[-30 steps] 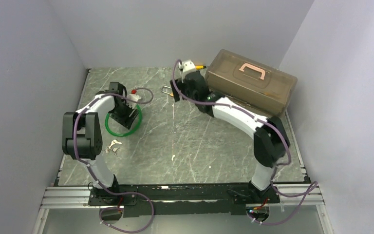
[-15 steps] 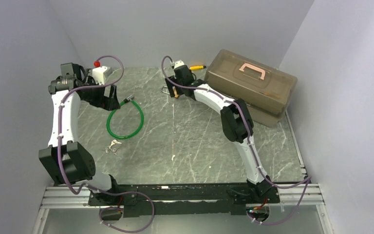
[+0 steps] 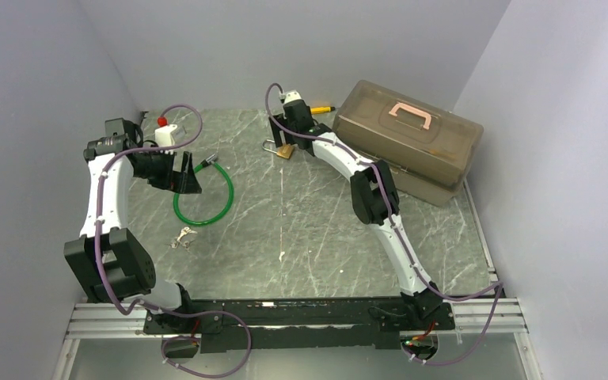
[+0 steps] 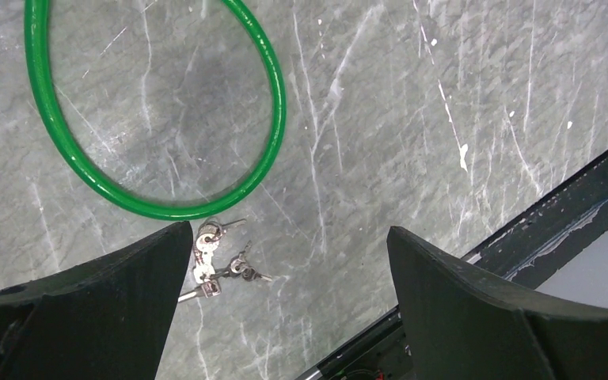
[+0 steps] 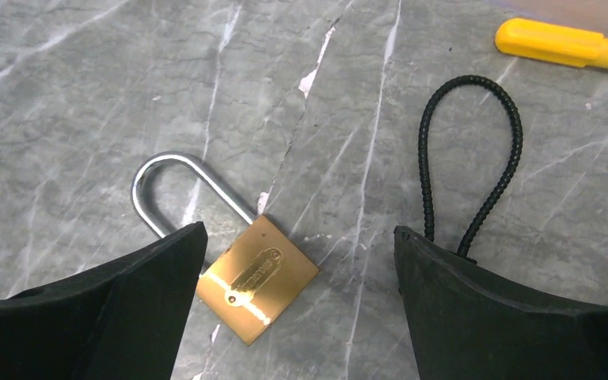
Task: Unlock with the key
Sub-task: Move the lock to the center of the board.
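Both arms up, nothing held. Left gripper (image 3: pixel 184 176) jaws spread wide with the key bunch and bare table showing between them; it hangs over the left side of the grey marble table (image 3: pixel 317 229), camera looking down.

The key (image 4: pixel 218 257) is lying flat on the table in a small silvery bunch, near-left of the workspace (image 3: pixel 182 236), just beside the near curve of the green cable loop (image 4: pixel 279 119). I can't tell whether the topmost key actually touches the loop. In the left wrist view the bunch sits right at the inner edge of one finger (image 4: pixel 111 293), below the fingertip line, in the gap between the two.

Right gripper (image 5: pixel 301 237) is also wide open and empty, reaching to the far middle of the table. The brass padlock (image 5: pixel 257 277) lies flat directly under it, body nearer one finger, silver shackle pointing up-left in that view. One shackle leg goes into the body; the other is hidden behind the finger, so locked or not, I can't say.

Black cord loop (image 5: pixel 423 166) lies just beside the padlock, apart from it. Yellow tool (image 5: pixel 562 43) sits further back. Brown translucent toolbox (image 3: pixel 412 138) sits far right, lid on.

Key and padlock are well apart — key near-left, padlock (image 3: pixel 285 150) far centre.
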Available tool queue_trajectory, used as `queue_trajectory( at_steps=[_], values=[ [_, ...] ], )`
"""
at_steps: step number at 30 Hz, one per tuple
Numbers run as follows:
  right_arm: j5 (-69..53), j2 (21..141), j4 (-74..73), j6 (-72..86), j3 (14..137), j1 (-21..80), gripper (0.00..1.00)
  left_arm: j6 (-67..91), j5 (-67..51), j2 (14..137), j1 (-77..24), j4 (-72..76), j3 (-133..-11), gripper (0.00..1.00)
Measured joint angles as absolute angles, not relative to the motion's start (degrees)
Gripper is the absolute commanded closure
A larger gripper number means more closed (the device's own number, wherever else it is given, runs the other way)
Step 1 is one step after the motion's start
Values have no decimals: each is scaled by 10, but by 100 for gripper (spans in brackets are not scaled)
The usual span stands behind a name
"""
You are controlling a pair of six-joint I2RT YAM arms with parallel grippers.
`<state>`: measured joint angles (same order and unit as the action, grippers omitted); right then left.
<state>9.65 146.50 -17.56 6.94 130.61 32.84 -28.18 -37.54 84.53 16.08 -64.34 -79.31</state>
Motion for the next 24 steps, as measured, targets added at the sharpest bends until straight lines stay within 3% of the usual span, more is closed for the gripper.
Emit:
queue_trajectory(
  at_steps=[4,14,21,24],
  values=[
    [90,1486,-178,77,1316,324,22,-277,-383,839,161,-641,-793,1],
    [63,1516,-206,107,1342,325,31,-271,-392,829,162,-633,-784,1],
    [52,1522,-210,123,1345,333,49,-271,-393,809,162,-633,-776,1],
    [60,1521,-208,131,1343,339,51,-270,-397,809,162,-633,-775,1]
  ],
)
